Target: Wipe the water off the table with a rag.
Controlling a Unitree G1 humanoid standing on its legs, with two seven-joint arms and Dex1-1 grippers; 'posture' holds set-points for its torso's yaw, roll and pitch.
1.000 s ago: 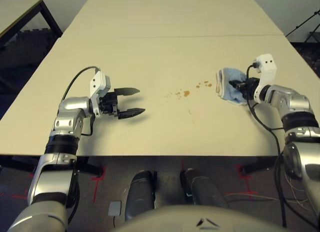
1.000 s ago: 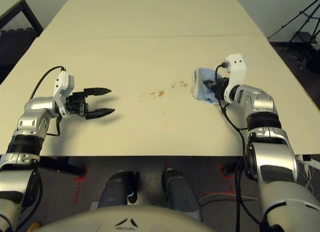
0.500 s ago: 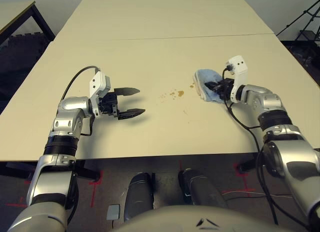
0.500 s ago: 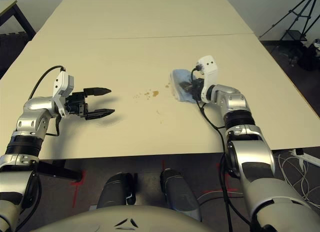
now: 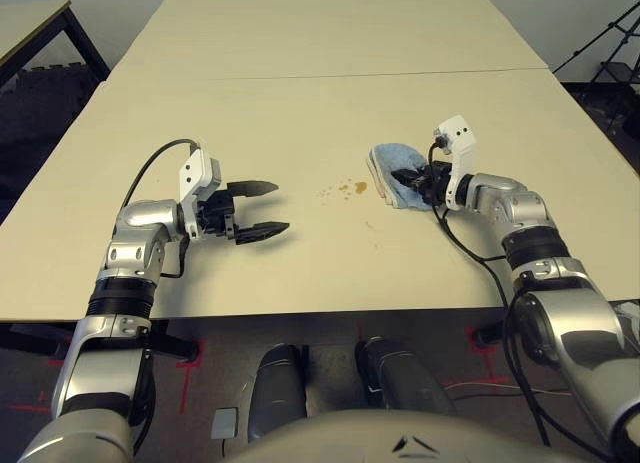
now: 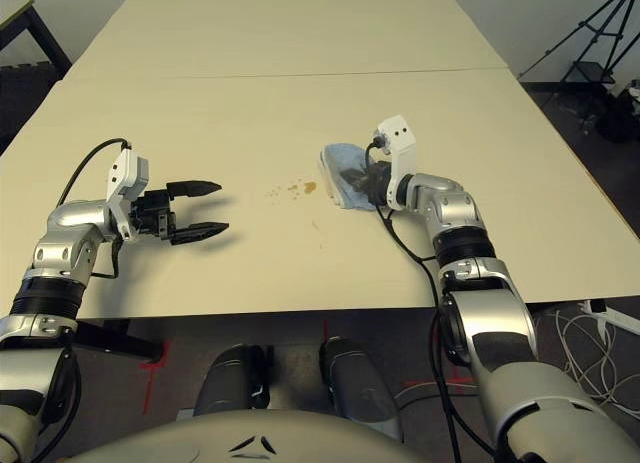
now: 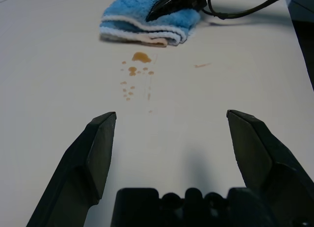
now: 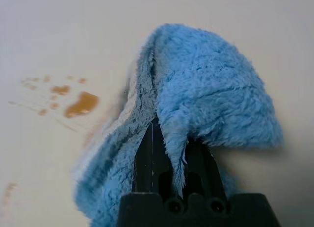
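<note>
Two risks | head view: rag (image 5: pixel 392 175) on bench (image 5: pixel 300 113) beside water (image 5: pixel 350 188); left jaws (image 5: pixel 254 207) spread, idle | right wrist view: right jaws (image 8: pixel 169 153) pinch one fold; cloth may bunch, smearing droplets.

A second table (image 5: pixel 30 23) with dark legs stands beyond the far left corner, apart from the main one. A black tripod (image 6: pixel 590 28) stands at the far right, a dark bundle (image 6: pixel 612 118) beside its foot. Red tape marks (image 5: pixel 190 368) and loose white cables (image 6: pixel 590 328) lie on the dark floor (image 5: pixel 40 123).
</note>
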